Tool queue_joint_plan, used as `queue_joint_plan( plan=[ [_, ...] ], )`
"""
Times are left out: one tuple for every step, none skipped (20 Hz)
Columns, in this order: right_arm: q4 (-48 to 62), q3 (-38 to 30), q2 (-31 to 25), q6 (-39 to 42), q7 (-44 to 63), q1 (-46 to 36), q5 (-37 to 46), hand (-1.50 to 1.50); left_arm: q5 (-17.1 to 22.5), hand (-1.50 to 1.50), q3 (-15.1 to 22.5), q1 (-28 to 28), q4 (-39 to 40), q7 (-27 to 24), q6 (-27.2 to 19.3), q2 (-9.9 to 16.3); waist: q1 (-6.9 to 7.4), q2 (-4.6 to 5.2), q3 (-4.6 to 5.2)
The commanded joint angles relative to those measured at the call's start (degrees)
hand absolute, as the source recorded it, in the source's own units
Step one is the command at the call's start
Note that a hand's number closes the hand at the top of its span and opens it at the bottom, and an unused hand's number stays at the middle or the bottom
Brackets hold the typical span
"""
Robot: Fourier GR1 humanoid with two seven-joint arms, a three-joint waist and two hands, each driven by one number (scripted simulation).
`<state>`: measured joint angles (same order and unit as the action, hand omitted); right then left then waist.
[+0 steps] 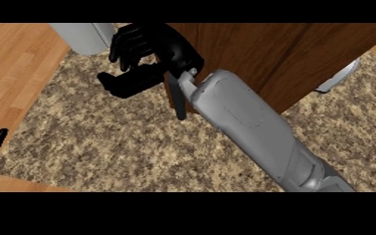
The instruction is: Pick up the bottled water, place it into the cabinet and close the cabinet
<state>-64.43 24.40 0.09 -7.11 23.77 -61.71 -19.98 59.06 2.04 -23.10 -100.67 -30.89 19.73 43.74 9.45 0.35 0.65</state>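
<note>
My right hand [147, 55] is at the top of the head view, at the left edge of the dark wooden cabinet [294, 55]. Its fingers [126, 45] hang relaxed and bent, with the thumb [121, 84] sticking out to the left below them, and nothing shows in its grasp. The grey right forearm [249, 124] runs up from the lower right and covers part of the cabinet's front. I see no bottled water that I can make out. Only a black tip of my left hand [2, 136] shows at the left edge.
The speckled stone counter [110, 144] fills the lower half. Wooden flooring [26, 64] lies at the left. A pale grey rounded shape [84, 36] sits at the top left and another [337, 77] beside the cabinet's right edge; I cannot tell what they are.
</note>
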Motion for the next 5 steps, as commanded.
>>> queue_joint_plan(
  plan=[
    [9.00,-8.26,-0.08,-8.19,-3.94,-4.65,-0.39,-1.50,0.33,-1.50,-0.60,-1.13,-0.20,-0.20,0.79,0.11,-0.10,1.75,-0.46],
    [9.17,-8.76,-0.12,-7.61,-5.22,-4.50,-0.56,-1.50,0.38,-1.50,-1.04,-0.80,0.13,0.01,0.18,0.29,-1.16,1.93,-0.52],
    [9.81,-8.21,-0.20,-8.46,-4.61,-5.11,-1.13,-1.50,0.27,-1.50,-0.44,-0.29,-1.10,0.00,0.23,-0.05,-1.14,2.00,-0.51],
    [10.06,-7.36,-0.08,-9.11,-5.74,-5.01,-1.94,-1.50,0.31,-1.50,-0.91,-1.00,-1.40,0.16,-0.33,0.21,-0.76,1.88,-0.56],
    [10.66,-7.49,-1.12,-8.84,-4.89,-5.65,-2.55,-1.50,1.18,-1.50,-1.61,-1.12,-0.65,-0.06,0.90,0.46,-0.57,2.07,-0.47]
  ],
)
